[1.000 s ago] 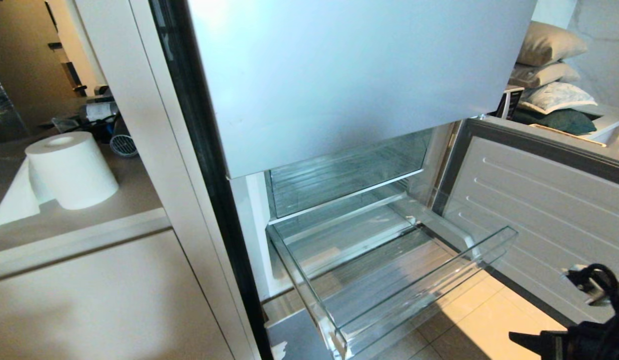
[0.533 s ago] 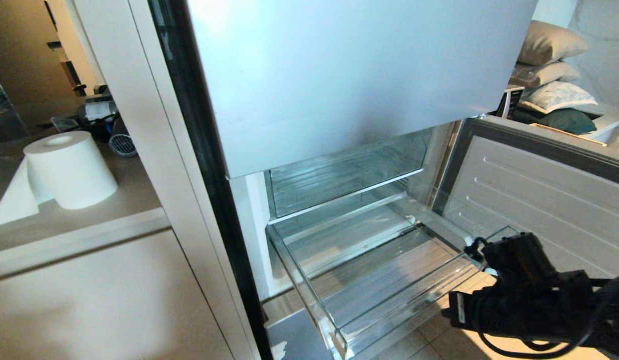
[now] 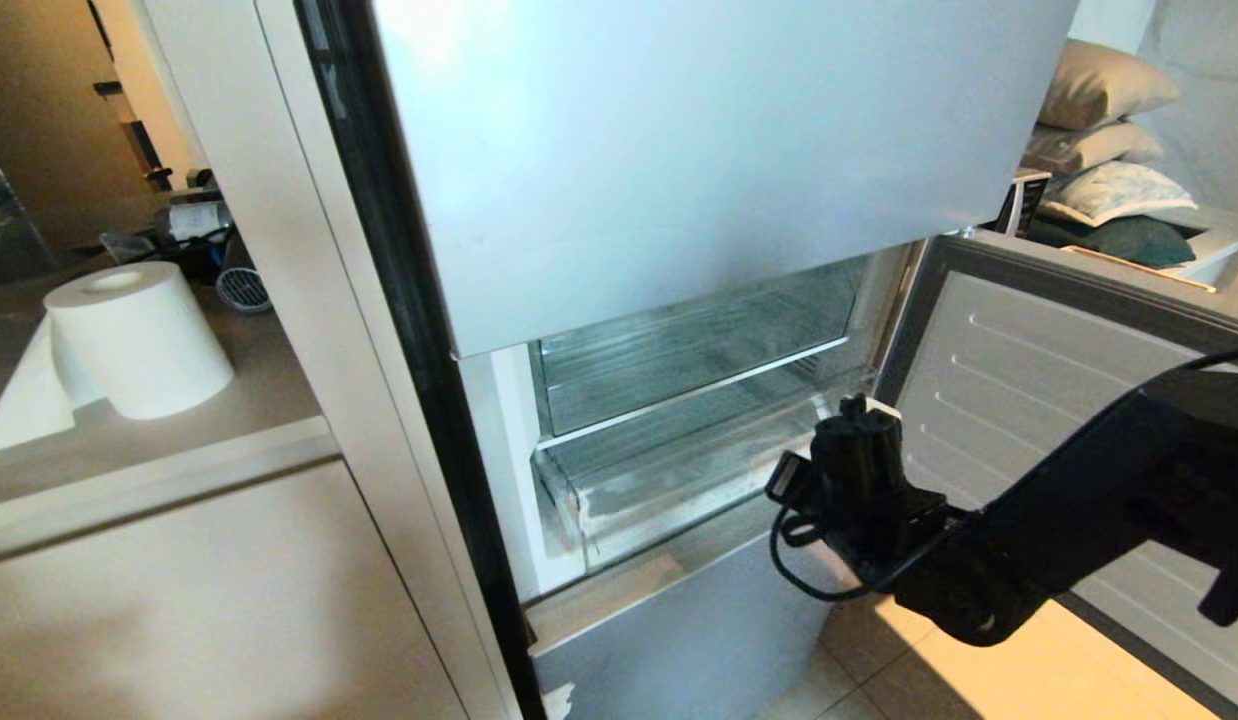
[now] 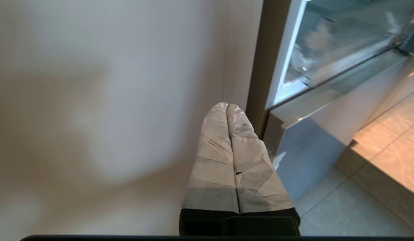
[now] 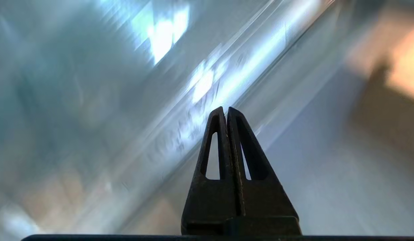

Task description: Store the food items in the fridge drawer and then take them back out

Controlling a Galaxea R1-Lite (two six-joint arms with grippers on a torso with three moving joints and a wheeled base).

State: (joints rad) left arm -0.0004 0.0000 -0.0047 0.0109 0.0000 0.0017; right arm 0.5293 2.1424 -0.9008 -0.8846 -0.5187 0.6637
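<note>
The fridge drawer (image 3: 669,480) sat pushed in under the taller clear bin (image 3: 679,360), its low see-through front wall roughly flush with the fridge opening. The right tool (image 5: 225,108) was just in front of that wall, at the drawer's right end — whether its tips touched the plastic could not be told, since the wrist view was smeared. Its two black fingers were pressed together with nothing between them. In the head view the right arm (image 3: 1059,520) reached in from the right, before the open lower door (image 3: 1059,360).

The drawer looked wide and shallow, clear with a pale streaky sheen; no fruit showed inside it.

The left tool (image 4: 227,106) — tape-wrapped fingers closed tight, holding nothing — hung low beside the white cabinet panel (image 4: 110,100), near the fridge's left edge.
</note>
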